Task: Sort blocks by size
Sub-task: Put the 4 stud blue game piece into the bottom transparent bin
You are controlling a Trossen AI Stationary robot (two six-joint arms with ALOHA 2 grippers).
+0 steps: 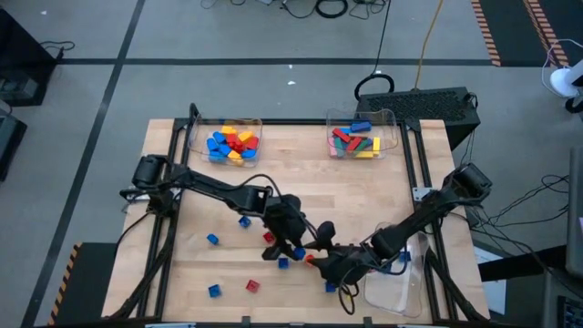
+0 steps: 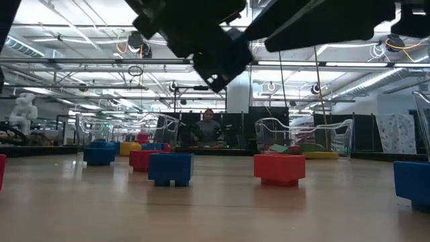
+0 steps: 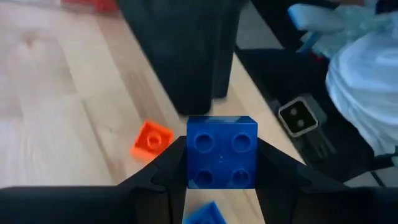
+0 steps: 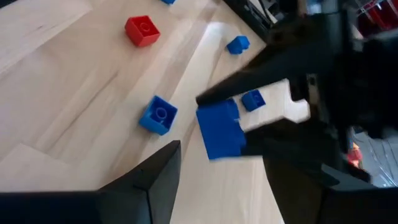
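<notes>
Blue block (image 3: 221, 152) in left tool (image 3: 221, 180), underside hidden.

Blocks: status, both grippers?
Left gripper shut on blue four-stud block, above table centre. Right gripper open beside it, empty. Small loose blocks scattered below; arms crowd each other.

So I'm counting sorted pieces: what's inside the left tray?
The left tray holds a heap of blue, red, yellow and orange blocks. Any blocks buried under the heap are hidden, so a count isn't possible.
</notes>
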